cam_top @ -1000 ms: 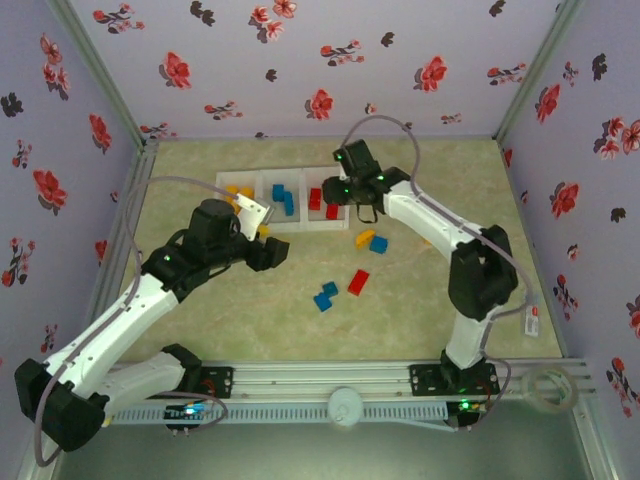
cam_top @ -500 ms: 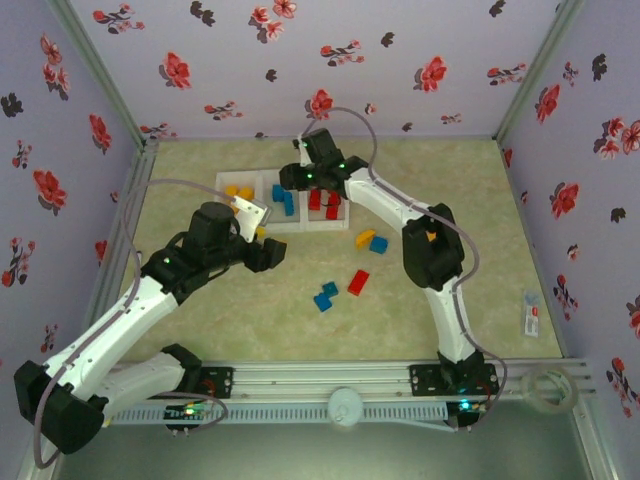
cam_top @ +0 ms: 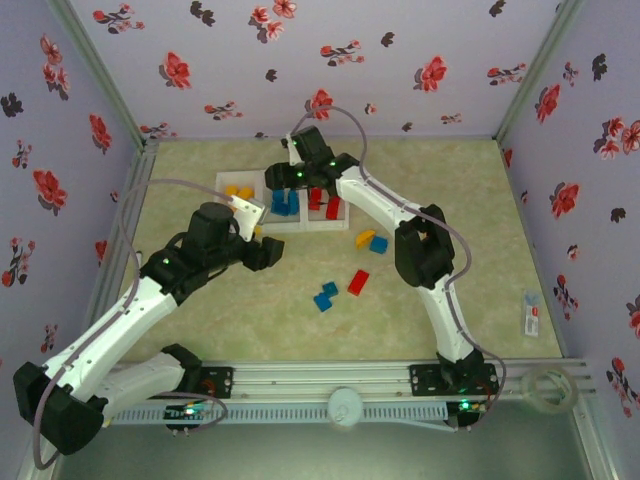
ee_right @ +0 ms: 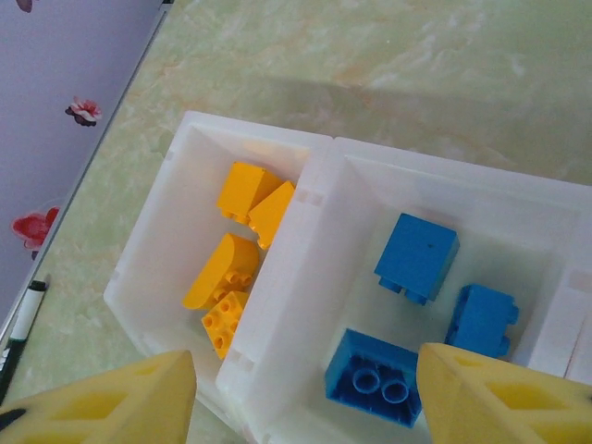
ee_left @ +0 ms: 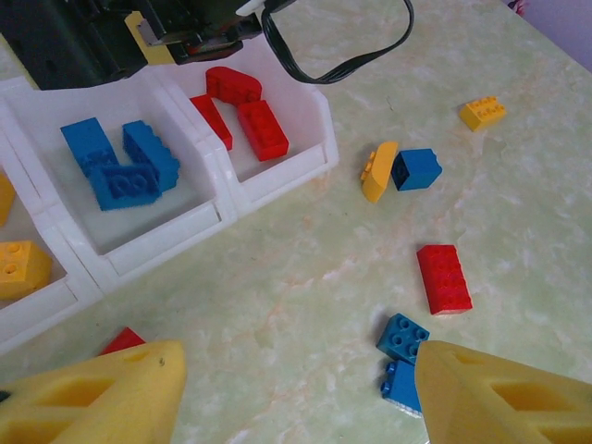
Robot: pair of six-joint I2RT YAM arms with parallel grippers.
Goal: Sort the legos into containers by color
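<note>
The containers are one white tray (cam_top: pixel 262 202) of three joined compartments. It holds yellow legos (ee_right: pixel 239 252) on the left, blue legos (ee_right: pixel 416 257) in the middle and red legos (ee_left: pixel 242 113) on the right. My right gripper (ee_right: pixel 305 407) hovers open over the middle compartment, well above the blue bricks (ee_right: pixel 375 379) and holding nothing. My left gripper (ee_left: pixel 296 398) stands open above bare table near the tray (ee_left: pixel 277 180). Its right finger (ee_left: pixel 504 393) covers part of a blue pair (ee_left: pixel 402 338). Loose on the table lie a red brick (ee_left: pixel 444 277), a yellow curved piece (ee_left: pixel 377 171) and a blue brick (ee_left: pixel 416 169).
A small yellow brick (ee_left: pixel 484 112) lies farther right. A red piece (ee_left: pixel 122 340) peeks out beside my left finger. A black marker (ee_right: pixel 23 324) lies by the left wall. Flowered walls enclose the table, and the right arm (cam_top: pixel 420 245) arches over the loose bricks.
My right gripper has swung left across the tray, from over the red compartment to over the blue one. The left arm has stayed where it was.
</note>
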